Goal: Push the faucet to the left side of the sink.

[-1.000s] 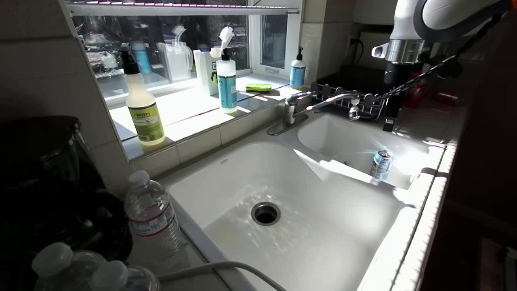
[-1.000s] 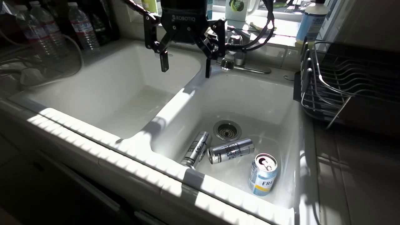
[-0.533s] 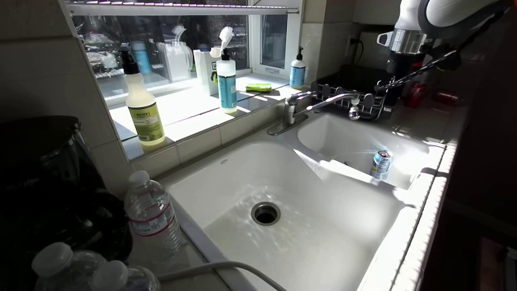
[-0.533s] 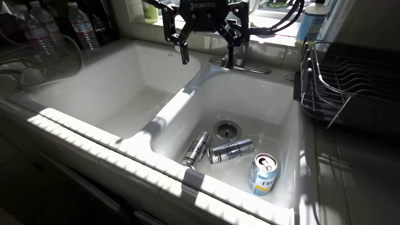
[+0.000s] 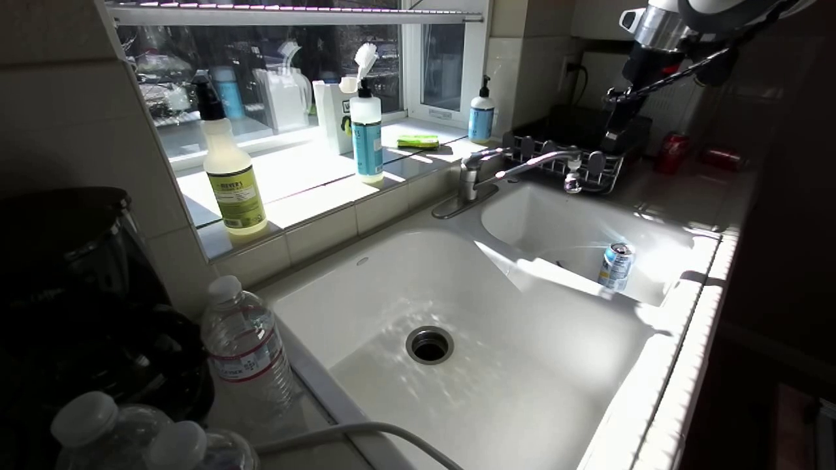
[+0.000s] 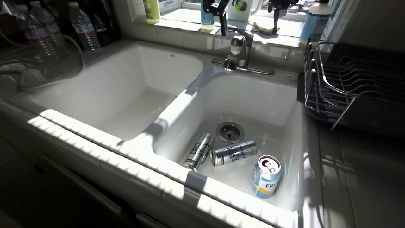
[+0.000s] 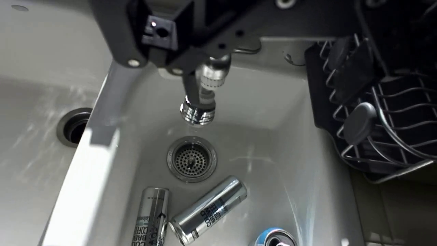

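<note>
Behind the sink (image 6: 85, 129), the sill (image 6: 178, 19) is glaring. In an exterior view the gripper (image 6: 249, 34) is hanging near the faucet (image 6: 246, 50), jaws spread wide. Around the small basin (image 6: 259, 91), the faucet is sitting at 12 o'clock, the rack (image 6: 325, 80) at 2, the divider (image 6: 174, 107) at 10, the wide basin (image 6: 104, 85) opening beyond.

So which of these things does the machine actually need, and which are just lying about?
For the job:
faucet
double sink
the robot's jaws, standing open

Just lying about:
two cold brew coffee cans, on their sides
blue can, upright
dish rack
green-labelled bottle
two blue-labelled bottles
clear plastic bottles
</note>
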